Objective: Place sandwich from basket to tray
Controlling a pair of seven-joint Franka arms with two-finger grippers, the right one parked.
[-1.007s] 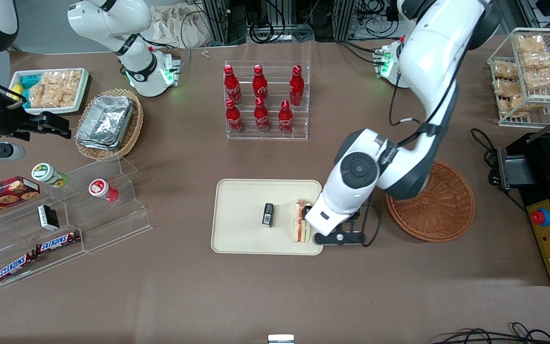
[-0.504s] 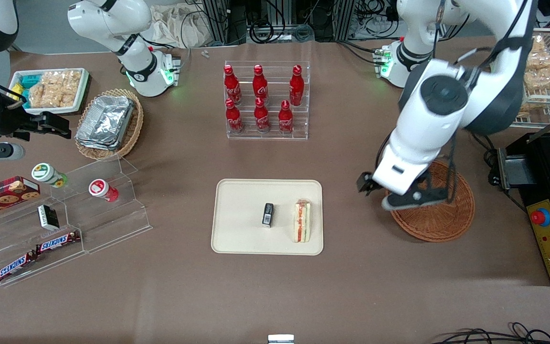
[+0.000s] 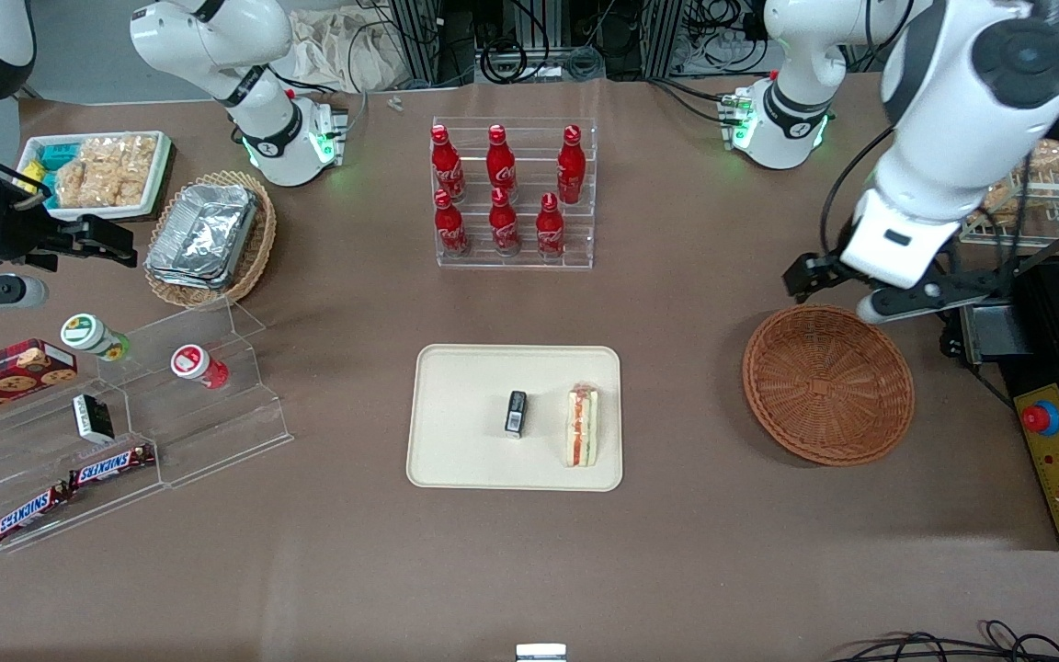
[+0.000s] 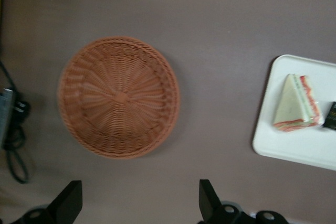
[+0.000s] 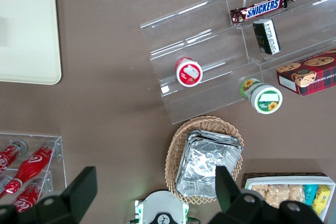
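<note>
Resting on tray (image 3: 456,405): sandwich (image 3: 582,426); end effector (image 4: 139,203) open above basket (image 3: 828,384)

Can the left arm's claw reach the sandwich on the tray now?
Probably yes: the open claw hangs above the basket, and nothing stands between it and the sandwich on the tray.

Bright, even overhead light fills the front view, and the brown table (image 3: 355,552) shows only soft, faint shadows beside the round reddish-brown wicker basket (image 3: 828,384) and the flat cream rectangular tray (image 3: 465,418). The crinkled silver foil trays (image 3: 203,232) glint. The left wrist view is dimmer and slightly blurred, the working arm's black hand (image 4: 139,205) dark and soft-edged.
</note>
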